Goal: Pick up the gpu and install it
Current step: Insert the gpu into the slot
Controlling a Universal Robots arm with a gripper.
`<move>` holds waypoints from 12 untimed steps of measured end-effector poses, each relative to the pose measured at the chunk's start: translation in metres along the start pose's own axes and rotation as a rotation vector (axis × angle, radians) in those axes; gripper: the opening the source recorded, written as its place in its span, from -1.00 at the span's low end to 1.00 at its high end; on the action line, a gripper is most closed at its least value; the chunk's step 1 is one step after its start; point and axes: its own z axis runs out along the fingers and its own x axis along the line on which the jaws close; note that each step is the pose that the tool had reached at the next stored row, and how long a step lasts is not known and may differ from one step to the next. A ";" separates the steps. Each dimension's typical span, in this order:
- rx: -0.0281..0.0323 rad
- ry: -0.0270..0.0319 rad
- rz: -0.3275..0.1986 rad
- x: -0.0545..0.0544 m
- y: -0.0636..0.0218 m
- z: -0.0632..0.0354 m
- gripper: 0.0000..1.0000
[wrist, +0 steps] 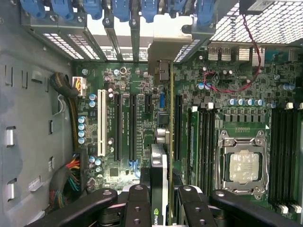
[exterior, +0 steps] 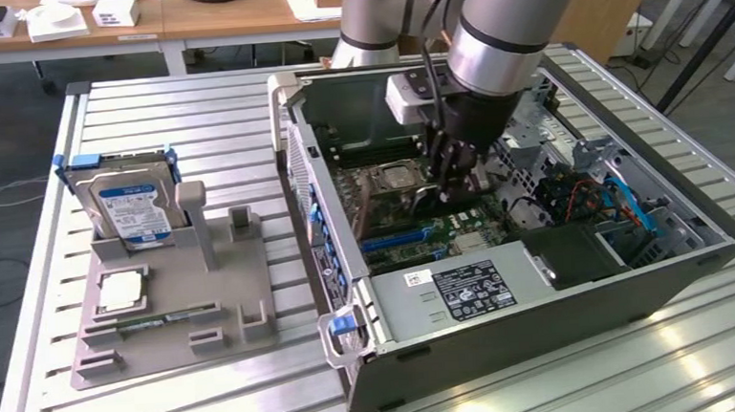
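Standing at the near edge of the table [exterior: 163,410], the onlooker sees the computer case [exterior: 542,339] lying on its side with the side panel off.

1. Nearest inside the case: the power supply [exterior: 468,291] with its black-and-white label.
2. Past it, at the middle of the case: the gripper [exterior: 450,187] reaches down to the motherboard [wrist: 137,94]. Its fingers [wrist: 137,203] are clamped on the gpu [wrist: 161,163], one on each face.
3. The gpu stands on edge above the motherboard, between the long black expansion slots [wrist: 116,125] and the processor socket [wrist: 242,165]. Its silver bracket [wrist: 161,71] lies at the rear wall of the case, below the blue latches [wrist: 120,9]. Whether the card edge sits in a slot cannot be told.
4. Beside the case, on the exterior view's left: a grey holder [exterior: 170,314] carrying a hard drive [exterior: 131,211] on end.
5. Beyond the case: the arm [exterior: 510,25] and wooden desks [exterior: 229,18].
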 end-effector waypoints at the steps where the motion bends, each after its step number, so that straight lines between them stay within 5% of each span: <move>1: 0.0001 0.0000 -0.001 0.000 0.0011 0.0003 -0.46; 7: 0.0016 -0.0001 -0.002 0.000 0.0023 0.0016 -0.46; 10: 0.0164 -0.0003 -0.003 0.000 0.0065 0.0033 -0.46; 12: 0.0186 -0.0001 -0.003 0.000 0.0068 0.0038 -0.46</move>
